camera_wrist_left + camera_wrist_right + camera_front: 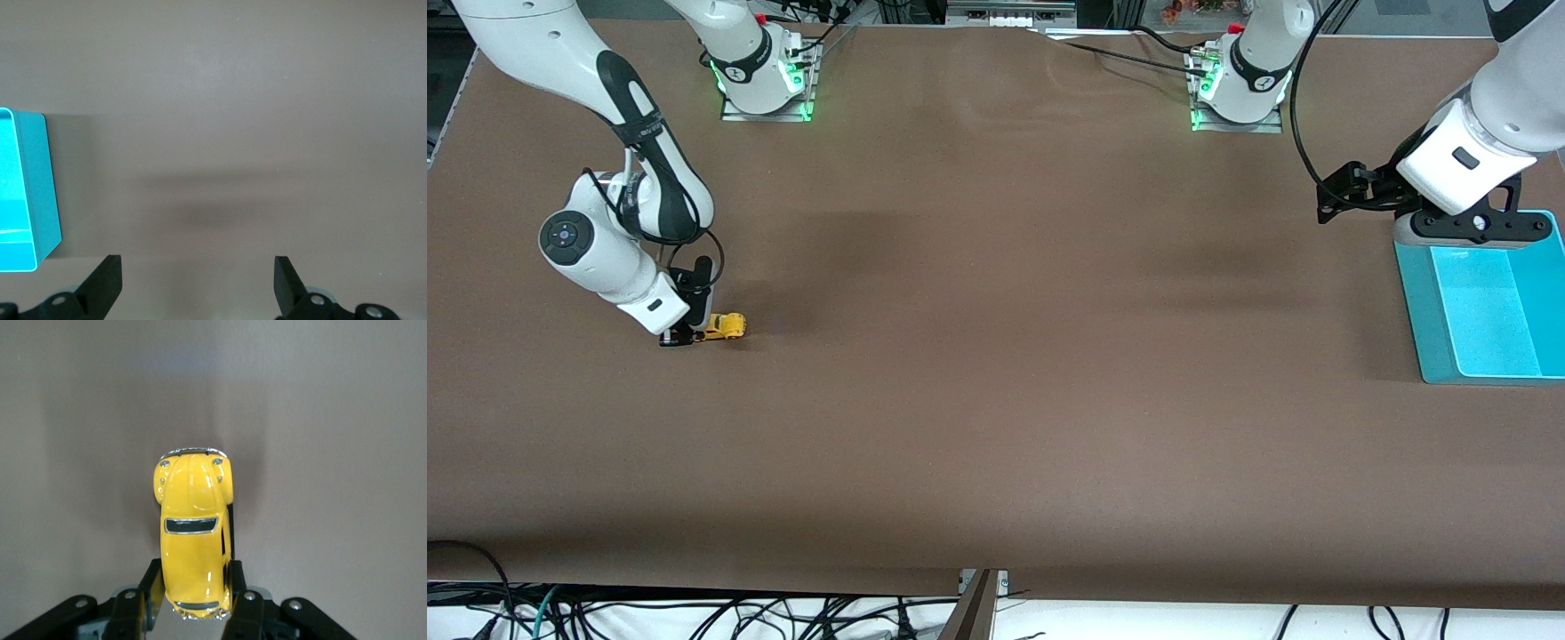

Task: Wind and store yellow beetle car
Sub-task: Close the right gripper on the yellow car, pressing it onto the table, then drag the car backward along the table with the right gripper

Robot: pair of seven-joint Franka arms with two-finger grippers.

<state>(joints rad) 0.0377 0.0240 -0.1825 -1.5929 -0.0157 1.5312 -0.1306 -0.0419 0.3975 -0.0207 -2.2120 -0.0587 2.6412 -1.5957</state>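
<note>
The yellow beetle car (pixel 725 327) rests on the brown table near the right arm's end. My right gripper (pixel 687 334) is low over the table and shut on the car's rear. In the right wrist view the car (pixel 193 527) sits between the two black fingers (pixel 151 581) with its other end pointing away from the gripper (pixel 193 579). My left gripper (pixel 1329 206) hangs open and empty over the table beside the teal bin, and the arm waits. In the left wrist view the left gripper (pixel 197 280) has its jaws wide apart over bare table.
An open teal bin (pixel 1412 293) stands at the left arm's end of the table. It has nothing visible inside. A corner of it shows in the left wrist view (pixel 40 193). Brown table mat (pixel 996 356) stretches between the car and the bin.
</note>
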